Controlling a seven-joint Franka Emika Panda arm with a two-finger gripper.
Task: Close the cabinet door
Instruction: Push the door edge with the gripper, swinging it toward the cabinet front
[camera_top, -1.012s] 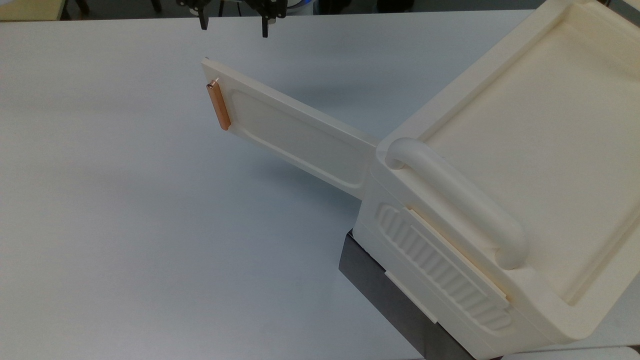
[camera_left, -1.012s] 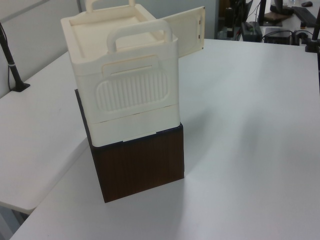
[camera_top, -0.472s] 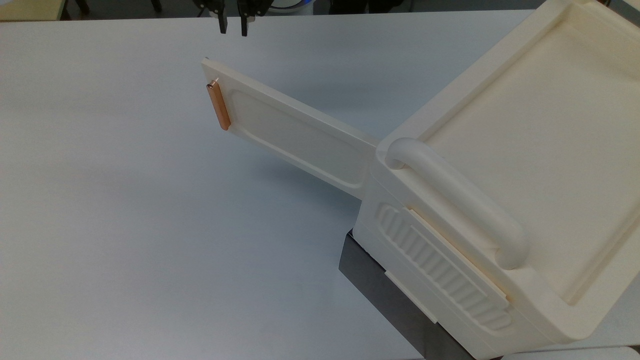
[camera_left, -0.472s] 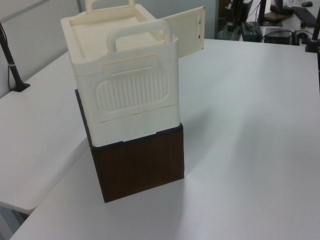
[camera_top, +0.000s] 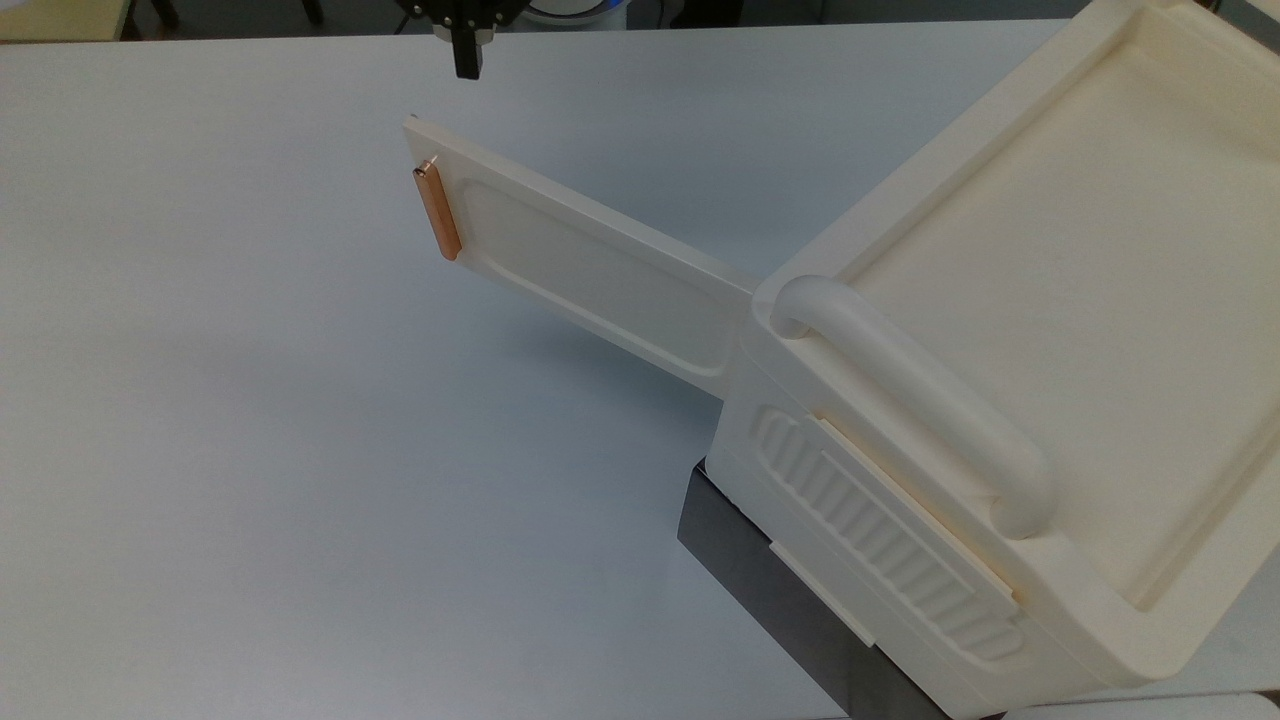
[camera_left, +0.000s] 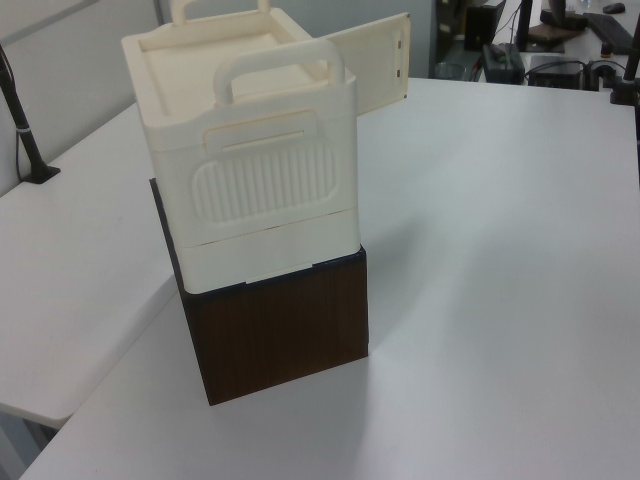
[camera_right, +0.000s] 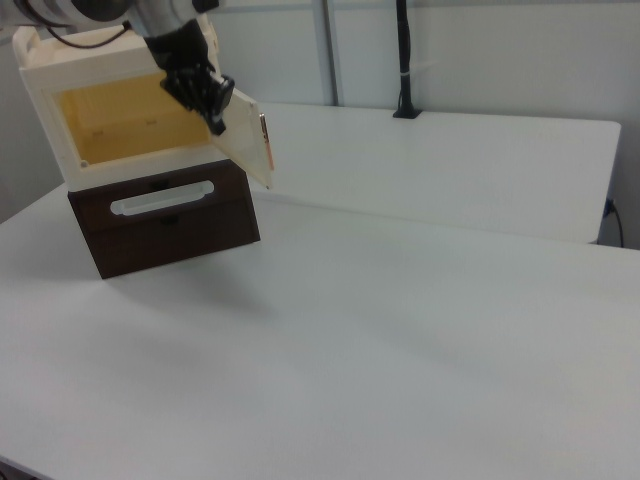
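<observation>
The cream cabinet (camera_top: 1040, 300) stands on a dark base (camera_top: 760, 570) at the top view's right. Its cabinet door (camera_top: 590, 270) is swung wide open and points to the upper left, with a copper strip (camera_top: 437, 212) at the free end. My gripper (camera_top: 467, 62) hangs at the top edge, just beyond the door's free corner, fingers pressed together with nothing between them. In the right view the gripper (camera_right: 214, 118) sits by the top of the door (camera_right: 246, 142), in front of the open cabinet (camera_right: 110, 115). The left view has the door (camera_left: 375, 65) sticking out behind the cabinet (camera_left: 250, 150).
A wide white table (camera_top: 250, 450) spreads around the cabinet. A black pole (camera_right: 403, 60) is clamped at its far edge in the right view, another black pole (camera_left: 25, 130) stands at the left view's left. Desks with equipment (camera_left: 560, 40) lie beyond.
In the top view the two fingers, wide apart a second ago, have come together. The door and the cabinet have not moved.
</observation>
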